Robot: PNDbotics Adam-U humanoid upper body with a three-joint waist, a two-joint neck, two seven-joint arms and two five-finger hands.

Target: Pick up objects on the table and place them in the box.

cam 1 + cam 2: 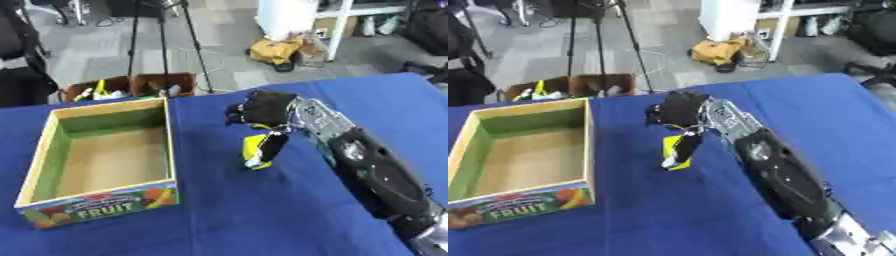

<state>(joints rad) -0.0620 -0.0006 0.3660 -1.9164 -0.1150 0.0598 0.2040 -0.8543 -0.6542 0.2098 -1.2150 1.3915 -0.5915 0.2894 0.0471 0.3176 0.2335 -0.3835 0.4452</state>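
Fruit box (52, 150) sits empty at left; right hand (262, 109), fingers curled, is over a yellow-and-black object (262, 150), not yet placed.

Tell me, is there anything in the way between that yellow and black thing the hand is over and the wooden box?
Nothing visible. The right hand is over the yellow and black object to the right of the wooden box; only bare blue tablecloth lies between them.
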